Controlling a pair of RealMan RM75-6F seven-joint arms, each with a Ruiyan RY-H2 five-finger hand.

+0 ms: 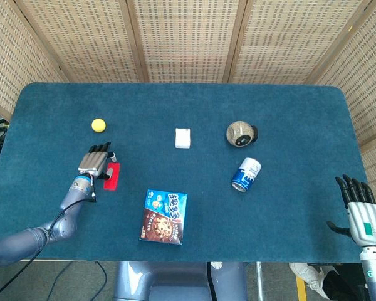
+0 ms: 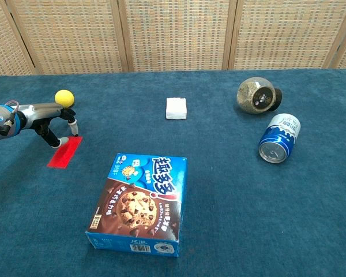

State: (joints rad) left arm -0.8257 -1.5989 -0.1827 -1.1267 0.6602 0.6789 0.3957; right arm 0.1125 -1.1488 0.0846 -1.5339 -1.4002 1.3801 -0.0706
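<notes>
— Red card (image 1: pixel 111 176): where does it sit for you?

— It lies flat on the blue table (image 1: pixel 288 113), left of centre, well in from the left and front edges. You have your left hand at its left side, and between it and the yellow ball (image 1: pixel 98 125) farther back. The cookie box (image 1: pixel 163 216) lies nearer the front, to the card's right, apart from it.

— And your left hand (image 1: pixel 94 162)?

— It sits just beside the card's left edge, palm down, fingers spread and empty. In the chest view two fingertips (image 2: pixel 75 126) point down at the card's far end; you cannot tell whether they touch it.

— Your right hand (image 1: pixel 361 213)?

— It is at the table's front right corner, fingers straight and apart, holding nothing, well clear of the can (image 1: pixel 245 174) and the round jar (image 1: pixel 241 133). A white block (image 1: pixel 183 138) lies mid-table.
</notes>
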